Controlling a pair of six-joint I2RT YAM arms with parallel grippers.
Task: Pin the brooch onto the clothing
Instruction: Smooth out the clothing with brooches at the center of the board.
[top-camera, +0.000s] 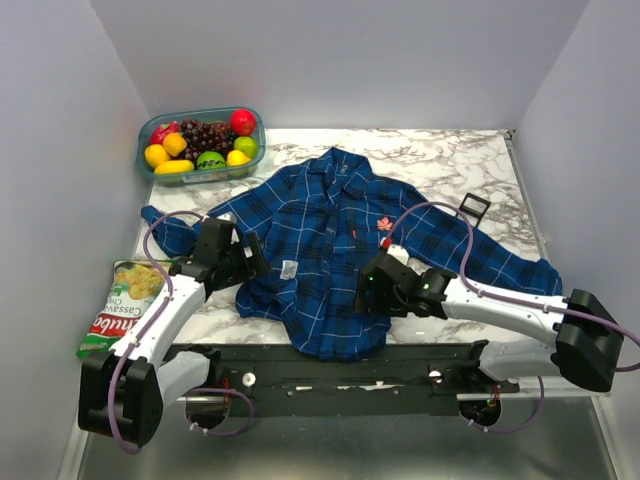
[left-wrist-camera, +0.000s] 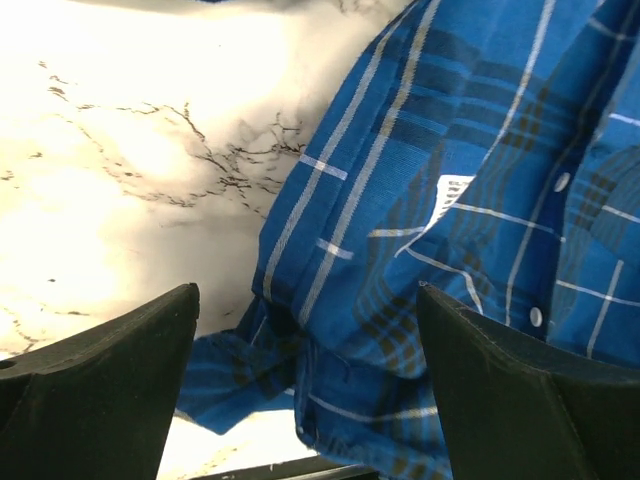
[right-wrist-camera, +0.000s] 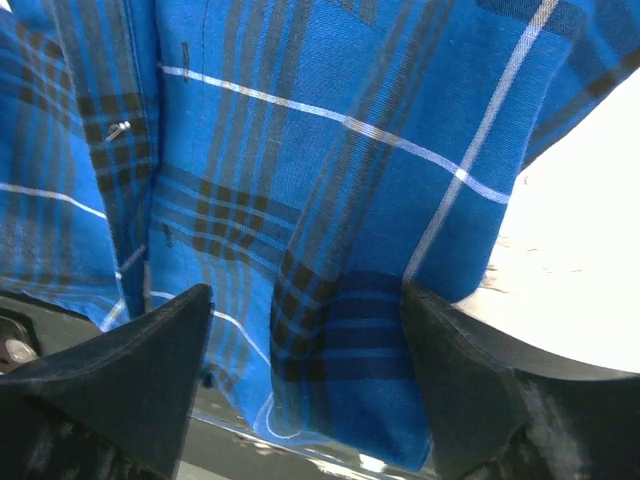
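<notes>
With the left gripper (left-wrist-camera: 310, 390) and the right gripper (right-wrist-camera: 305, 370) both spread wide and holding nothing above the shirt (top-camera: 320, 270), the brooch (top-camera: 384, 224) sits on its chest, and closing carelessly could snag loose cloth and tug it askew.

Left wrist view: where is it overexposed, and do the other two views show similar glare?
Left wrist: the marble table is washed near white beside the shirt. Right wrist: the table at right is blown out too. Top external: evenly lit, marble veins clear.
</notes>
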